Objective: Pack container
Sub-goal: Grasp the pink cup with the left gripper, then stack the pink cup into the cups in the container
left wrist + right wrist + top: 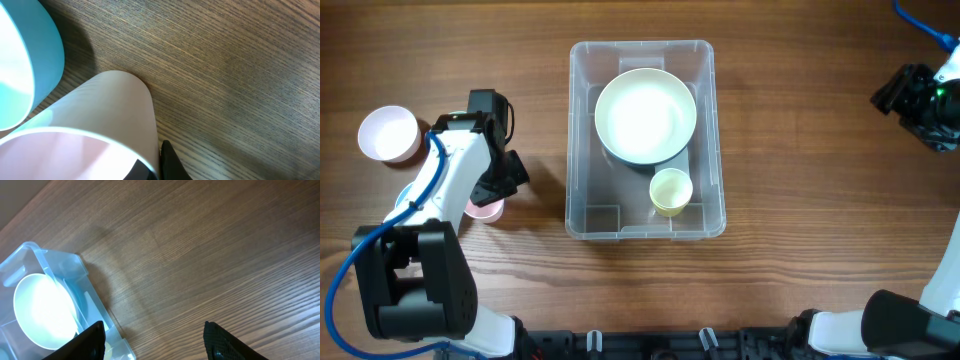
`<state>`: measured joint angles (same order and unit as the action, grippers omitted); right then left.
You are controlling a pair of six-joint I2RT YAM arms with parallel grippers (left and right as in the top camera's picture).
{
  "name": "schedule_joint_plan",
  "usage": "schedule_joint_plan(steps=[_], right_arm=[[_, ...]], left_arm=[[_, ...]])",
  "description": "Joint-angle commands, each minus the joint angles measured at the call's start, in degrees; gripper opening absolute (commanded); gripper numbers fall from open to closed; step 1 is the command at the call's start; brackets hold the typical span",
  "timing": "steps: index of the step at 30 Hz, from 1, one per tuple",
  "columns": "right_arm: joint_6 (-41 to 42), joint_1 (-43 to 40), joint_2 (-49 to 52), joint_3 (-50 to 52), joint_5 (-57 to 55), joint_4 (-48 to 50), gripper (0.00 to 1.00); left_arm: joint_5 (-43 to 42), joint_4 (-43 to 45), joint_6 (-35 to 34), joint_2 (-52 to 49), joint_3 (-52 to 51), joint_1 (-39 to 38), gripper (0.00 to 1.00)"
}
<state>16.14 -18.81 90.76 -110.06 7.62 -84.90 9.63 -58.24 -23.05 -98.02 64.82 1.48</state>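
We are working the pick-up step: the left gripper (492,192) is sitting at the pink cup (100,115), and we cannot tell its closure. The right gripper (152,332) is hanging spread and empty. The container (578,120) is standing at the middle of the desk (800,120). Next, the cup needs lifting over its rim.

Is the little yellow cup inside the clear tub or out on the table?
Inside: overhead, the yellow cup sits upright within the container walls, beside the white bowl.
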Motion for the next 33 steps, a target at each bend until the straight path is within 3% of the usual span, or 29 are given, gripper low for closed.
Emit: schedule_joint_plan(steps=[1, 7, 11, 17, 22, 27, 29, 32, 33], right_arm=[[-1.0, 0.0, 0.3, 0.2, -0.5, -0.2, 0.64], [-1.0, 0.0, 0.3, 0.2, -0.6, 0.6, 0.63], [-0.7, 0.0, 0.3, 0.2, -1.4, 1.1, 0.64], [-0.7, 0.0, 0.3, 0.2, -1.4, 0.9, 0.64], [-0.7, 0.0, 0.3, 0.2, -1.4, 0.9, 0.64], [-0.7, 0.0, 0.3, 0.2, -1.4, 0.9, 0.64], [-0.7, 0.0, 0.3, 0.2, -1.4, 0.9, 0.64], [-0.7, 0.0, 0.3, 0.2, -1.4, 0.9, 0.64], [-0.7, 0.0, 0.3, 0.2, -1.4, 0.9, 0.64]], left_arm=[[0.1, -0.1, 0.1, 0.5, -0.3, 0.3, 0.04], [-1.8, -14.2, 0.1, 14.5, 14.6, -5.2, 0.04], [-7.1, -15.3, 0.3, 20.8, 26.8, -21.3, 0.04], [-10.3, -6.2, 3.5, 11.1, 27.1, -43.8, 0.04], [-15.9, -3.0, 3.5, 2.1, 27.1, -47.1, 0.04], [-16.3, -3.0, 3.5, 0.9, 27.1, -47.3, 0.04], [-16.3, -3.0, 3.3, 0.9, 27.1, -47.3, 0.26], [-16.2, -3.1, 3.3, 0.9, 27.1, -47.3, 0.4], [-16.2, -3.2, 3.3, 0.9, 27.1, -47.3, 0.41]])
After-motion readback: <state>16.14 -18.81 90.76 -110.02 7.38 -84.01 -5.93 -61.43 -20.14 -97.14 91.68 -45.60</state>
